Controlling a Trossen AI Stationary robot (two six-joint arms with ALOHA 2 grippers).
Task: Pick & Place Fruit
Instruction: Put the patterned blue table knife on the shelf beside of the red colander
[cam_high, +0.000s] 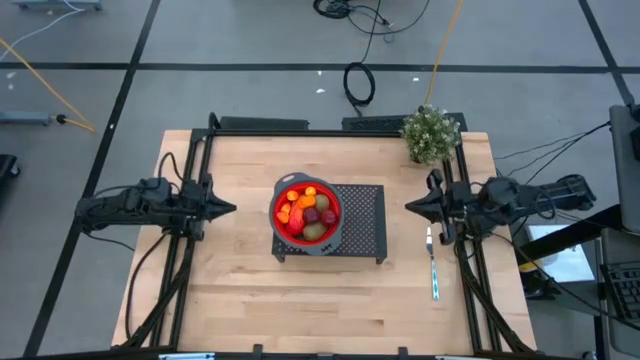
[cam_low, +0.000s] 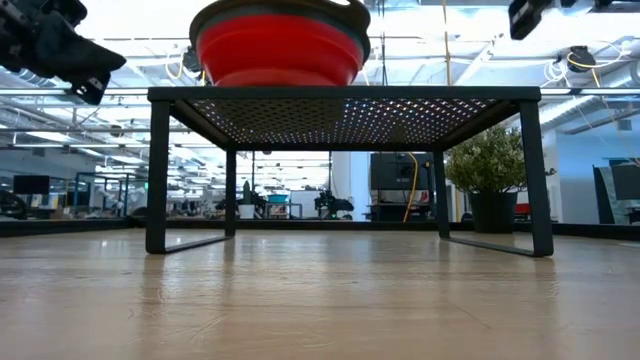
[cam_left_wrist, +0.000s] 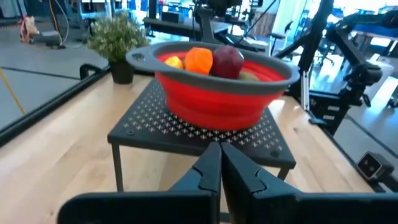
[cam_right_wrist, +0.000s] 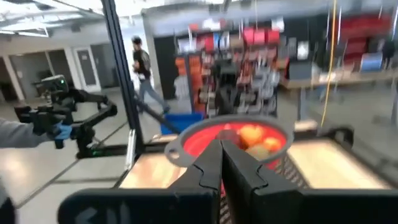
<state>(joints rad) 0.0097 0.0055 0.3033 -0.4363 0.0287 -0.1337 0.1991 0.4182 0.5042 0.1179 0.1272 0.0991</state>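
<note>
The left gripper (cam_high: 232, 208) is seen at the left side of the table (cam_high: 240, 290), raised above the wood. Its fingers are pressed tight together, and nothing is held between them. It is pointed at the bowl (cam_high: 277, 222) but is well apart from it.

In the middle, the red bowl is set on a black rack (cam_high: 362, 222), on the rack's left part. All the fruit (cam_high: 308, 208) that can be seen is piled inside the bowl: orange pieces, dark red ones and brownish ones. No fruit is seen loose on the table or on the rack. From the left wrist view, an orange piece (cam_left_wrist: 199, 60) and a dark red piece (cam_left_wrist: 227, 62) are seen sticking up over the rim.

The right gripper (cam_high: 412, 205) is seen at the right side, clenched too and empty. A plant (cam_high: 432, 133) is stood at the far right corner, and a thin tool (cam_high: 433, 265) is laid on the wood near the right arm.

The job does not look done yet, though every piece in view is in the bowl and both arms are kept away. The thin tool seems to be left to pick up, as far as can be told
</note>
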